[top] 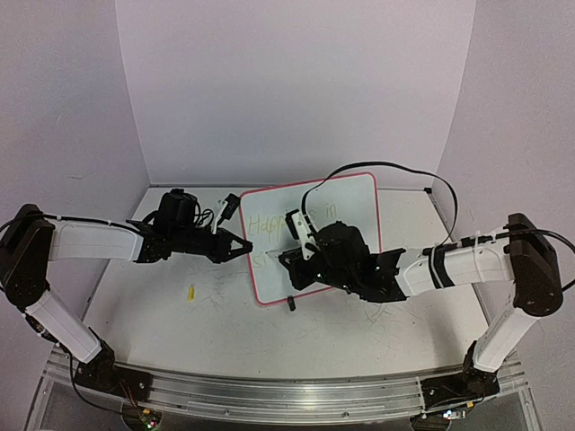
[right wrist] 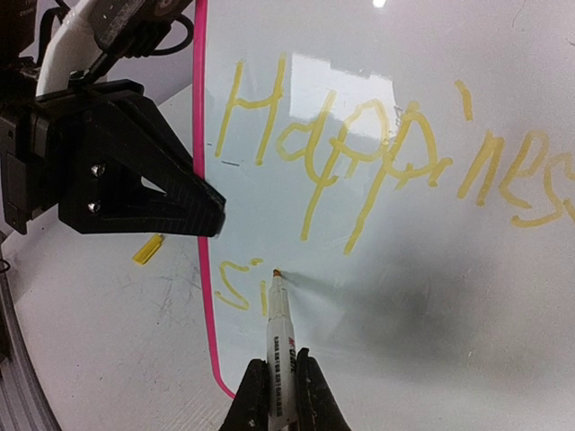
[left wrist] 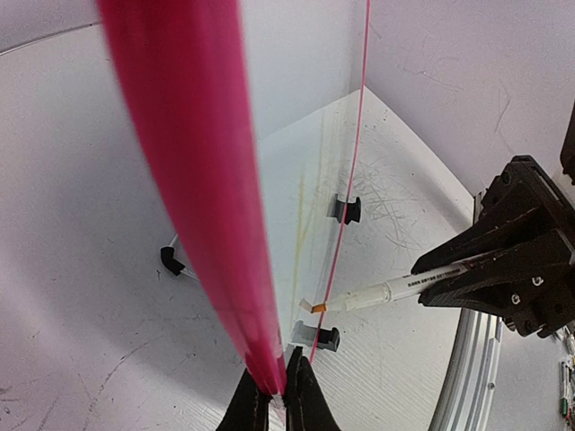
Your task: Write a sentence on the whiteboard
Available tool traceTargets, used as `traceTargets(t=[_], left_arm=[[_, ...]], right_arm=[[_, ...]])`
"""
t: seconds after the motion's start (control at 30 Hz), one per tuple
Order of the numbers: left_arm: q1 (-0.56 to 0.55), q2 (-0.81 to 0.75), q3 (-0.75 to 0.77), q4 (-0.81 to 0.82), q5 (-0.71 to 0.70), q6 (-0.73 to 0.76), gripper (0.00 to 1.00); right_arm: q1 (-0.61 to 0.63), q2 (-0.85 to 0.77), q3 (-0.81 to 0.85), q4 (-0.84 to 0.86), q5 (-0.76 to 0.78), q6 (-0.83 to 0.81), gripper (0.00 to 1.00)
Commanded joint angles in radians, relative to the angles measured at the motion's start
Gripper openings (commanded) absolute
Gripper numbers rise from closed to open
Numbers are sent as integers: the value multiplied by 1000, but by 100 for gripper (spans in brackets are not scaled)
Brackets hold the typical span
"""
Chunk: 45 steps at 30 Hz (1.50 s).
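The whiteboard [top: 352, 194], white with a pink rim, stands propped up on the table between the arms. My left gripper [top: 246, 247] is shut on its left rim, which shows as a pink band in the left wrist view [left wrist: 198, 180] with the jaws pinching it [left wrist: 276, 395]. My right gripper [top: 289, 259] is shut on a white marker [right wrist: 277, 334], whose orange tip touches the board [right wrist: 431, 296]. The sentence [right wrist: 377, 153] reads "Happiness in" in yellow, with "si" [right wrist: 235, 284] below it, just left of the tip. The marker also shows in the left wrist view [left wrist: 386, 292].
A small yellow cap [top: 190, 292] lies on the scratched tabletop left of the board and shows in the right wrist view [right wrist: 148, 250]. Black clip feet [left wrist: 346, 209] sit at the board's edge. White walls close the back and sides. A metal rail [top: 287, 395] runs along the front.
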Motion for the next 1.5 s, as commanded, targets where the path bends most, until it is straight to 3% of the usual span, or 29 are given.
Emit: traceTargets(t=[0.0,0.47,1.0,1.47], left_arm=[[-1,-9,35,-33,-77,73,0],[-1,-10,35,-33,-77,73,0],[-3,-10,35,-35,-77,73,0],[-3,-4,36,-34,-72,73,0]], right_arm=[[-4,25,23,12,29,9,0],[9,-12,-55,-6,8,64,0],[-2,11,35,9,55,14,0],[-10,-27,-2,-23,83,32,0]])
